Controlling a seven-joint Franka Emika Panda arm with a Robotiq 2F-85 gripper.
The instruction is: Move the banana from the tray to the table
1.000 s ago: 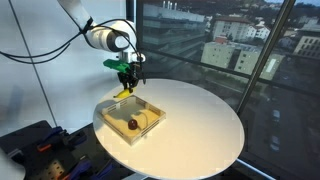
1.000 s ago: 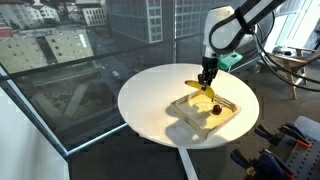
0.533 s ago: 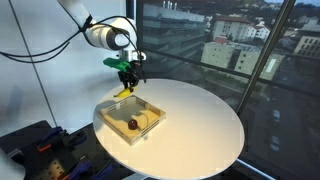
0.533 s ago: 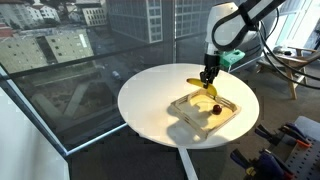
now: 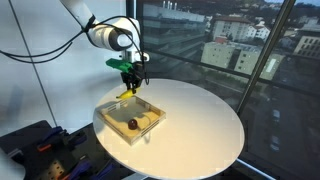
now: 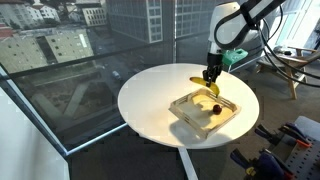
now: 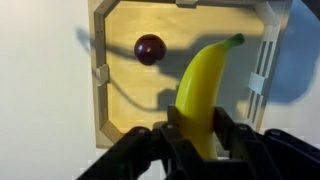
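Wrist view shows the claw (image 7: 198, 130) shut tight on the banana (image 7: 205, 80), up in the air over the tray (image 7: 130, 110), so it should go slowly sideways and set it softly on the table (image 7: 40, 80).

Tray (image 5: 117, 101) sits on the worktop (image 5: 200, 120), off to one side near the edge, fruit (image 5: 132, 124) inside it; banana (image 5: 124, 94) hangs above the tray in the end effector (image 5: 127, 84), fruit left of it in wrist view
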